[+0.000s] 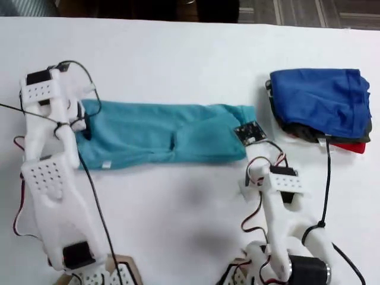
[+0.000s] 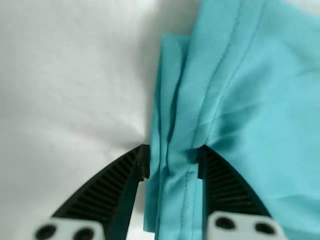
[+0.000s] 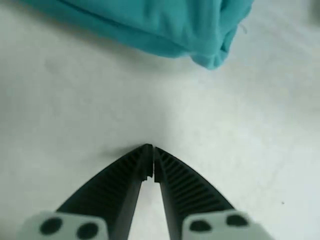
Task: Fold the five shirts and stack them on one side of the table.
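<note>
The views together are showing the left claw (image 2: 172,167) pinching the folded teal shirt (image 2: 240,100) at its end farthest from the blue-topped stack (image 1: 320,101), the right claw (image 3: 152,162) resting pressed together nearer that stack, so a one-ended pull is probably risking undoing the fold.

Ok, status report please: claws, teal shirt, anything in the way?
Left claw shut on teal shirt edge. Right claw shut, empty, over table beside shirt's other end. Folded stack, blue on top, apart from it. Nothing in the way.
</note>
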Controlling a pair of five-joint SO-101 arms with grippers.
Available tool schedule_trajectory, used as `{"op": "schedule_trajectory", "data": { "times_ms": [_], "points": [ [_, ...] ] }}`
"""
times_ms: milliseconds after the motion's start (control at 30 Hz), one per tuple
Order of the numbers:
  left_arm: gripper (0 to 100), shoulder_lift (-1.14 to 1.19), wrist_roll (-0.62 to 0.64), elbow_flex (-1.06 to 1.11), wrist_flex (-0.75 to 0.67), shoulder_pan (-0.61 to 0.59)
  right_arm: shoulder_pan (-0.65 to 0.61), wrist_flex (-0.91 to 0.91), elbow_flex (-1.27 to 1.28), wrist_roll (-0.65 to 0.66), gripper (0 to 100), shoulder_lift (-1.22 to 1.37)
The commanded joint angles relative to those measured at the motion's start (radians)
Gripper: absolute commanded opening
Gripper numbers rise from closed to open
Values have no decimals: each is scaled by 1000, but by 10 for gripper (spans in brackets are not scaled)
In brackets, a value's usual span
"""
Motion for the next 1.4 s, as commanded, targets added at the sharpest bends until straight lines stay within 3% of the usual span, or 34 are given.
{"op": "schedule_trajectory", "data": {
  "times_ms": [0, 167, 300, 400, 600, 967, 1067, 1200, 1367],
  "points": [
    [188, 72, 11, -73, 60, 51, 13, -21, 0, 5, 20, -22],
    [181, 163, 5, -179, 121, 52, 13, -19, 0, 5, 20, -22],
    [8, 173, 0, -188, 124, 49, 13, -19, 0, 5, 20, -22],
    [23, 173, -40, -185, 126, 37, 13, -19, 0, 5, 20, -22],
    [28, 173, -52, -194, 126, -114, 16, -19, 0, 5, 20, -22],
    [28, 164, -206, -260, 127, -387, 16, -21, 0, 3, 20, -22],
    [28, 95, -282, -197, 129, -390, 16, -22, 0, 3, 20, -22],
    [28, -101, -285, -35, 129, -359, 18, -24, 2, 3, 20, -22],
    [28, -420, -282, 231, 127, -216, 18, -24, 2, 2, 20, -22]
  ]
}}
